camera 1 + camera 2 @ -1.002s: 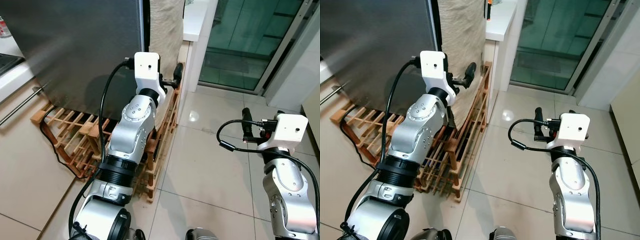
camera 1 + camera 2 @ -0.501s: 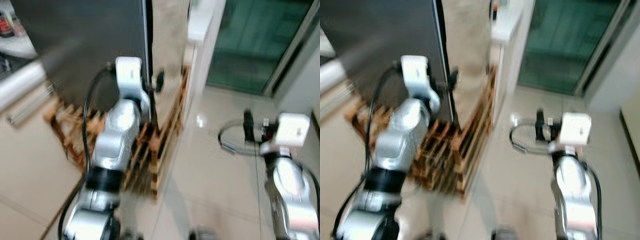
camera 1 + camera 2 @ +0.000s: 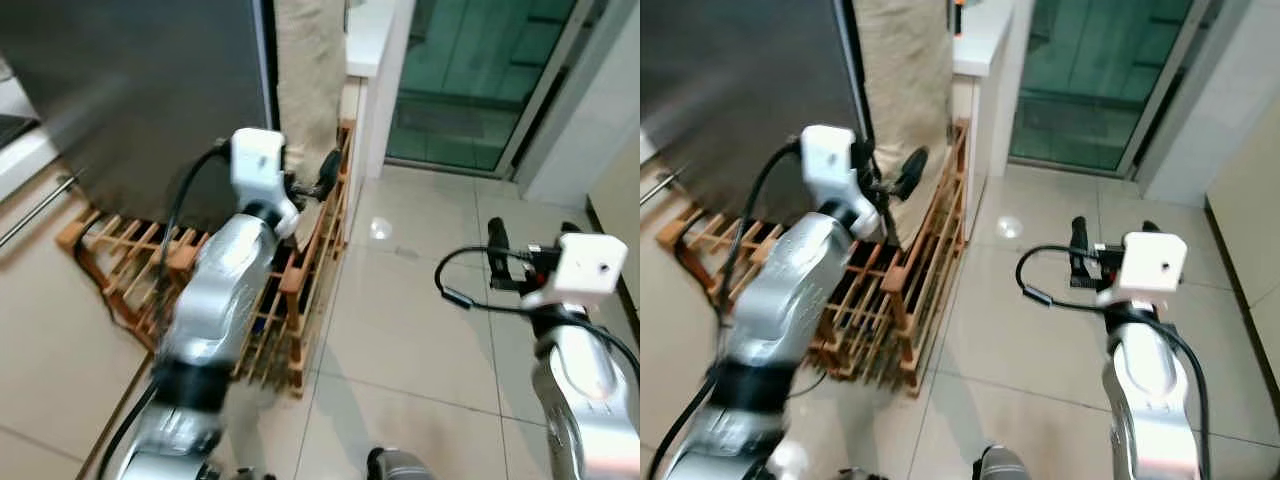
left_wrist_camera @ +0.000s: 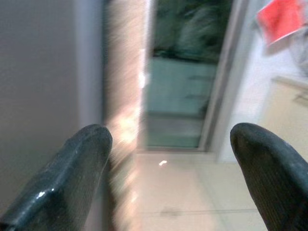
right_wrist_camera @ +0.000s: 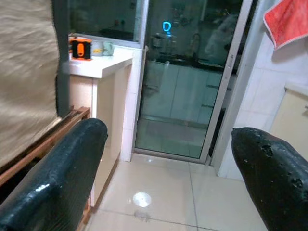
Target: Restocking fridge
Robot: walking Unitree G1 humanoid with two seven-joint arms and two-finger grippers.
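Observation:
The fridge [image 3: 150, 90] is a dark grey door at the upper left, closed. My left gripper [image 3: 322, 183] is raised beside the door's right edge, in front of a beige cloth-covered panel [image 3: 310, 70]. In the left wrist view its fingers [image 4: 72, 178] stand wide apart with nothing between them, the grey door [image 4: 38, 72] to one side. My right gripper [image 3: 1110, 232] hovers over the tiled floor to the right, open and empty, pointing toward the glass door.
A wooden slatted rack [image 3: 300, 290] stands on the floor below the fridge and under my left arm. A white counter [image 3: 370, 30] carries an orange object [image 5: 79, 48]. Beyond it is a glass sliding door [image 3: 470, 70]. Tiled floor [image 3: 420, 320] stretches between the arms.
The whole view swung and blurred, so the camera moved. My left arm has shifted and is still a little blurred, its gripper staying by the fridge's right edge. The right arm has shifted too.

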